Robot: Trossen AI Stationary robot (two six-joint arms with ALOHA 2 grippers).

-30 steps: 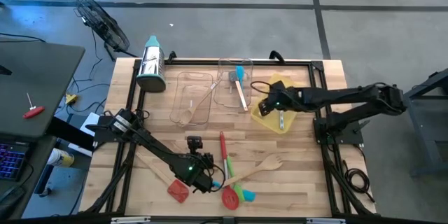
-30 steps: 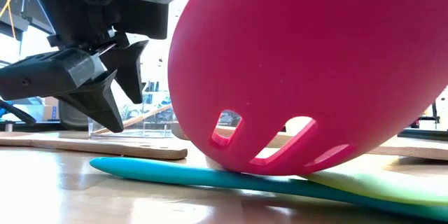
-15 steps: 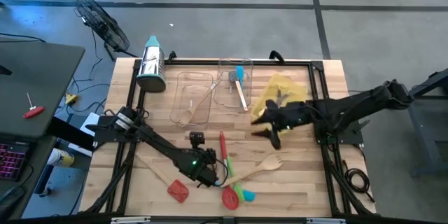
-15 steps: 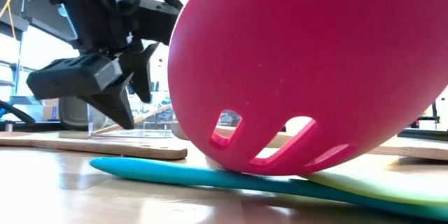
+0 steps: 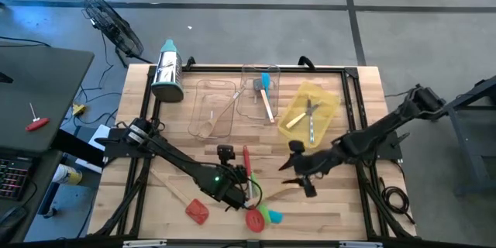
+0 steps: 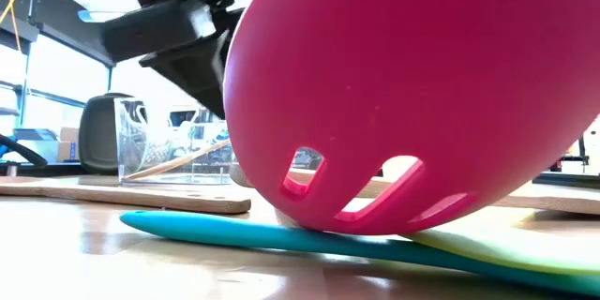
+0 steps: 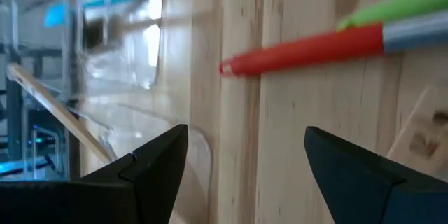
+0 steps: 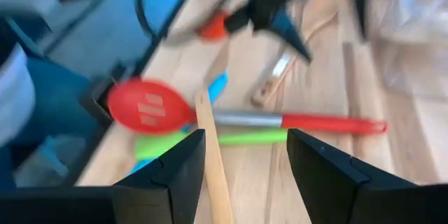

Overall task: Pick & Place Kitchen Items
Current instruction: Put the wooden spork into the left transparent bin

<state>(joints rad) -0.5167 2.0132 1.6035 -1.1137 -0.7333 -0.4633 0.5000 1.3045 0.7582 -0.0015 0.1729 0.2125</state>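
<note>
While both end effectors gape empty, the red slotted spoon (image 8: pixel 231 115) lies just ahead of the right end effector (image 8: pixel 245 175), wooden fork (image 8: pixel 212 161) between its fingers; the left end effector (image 7: pixel 245 168) faces its handle tip.

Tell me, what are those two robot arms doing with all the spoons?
They are sorting kitchen tools into trays. The right gripper, open and empty, hangs over the pale wooden fork near the table's front. The left gripper, also open, hovers beside the red slotted silicone spoon. Metal cutlery already lies in the yellow plastic tray.
</note>
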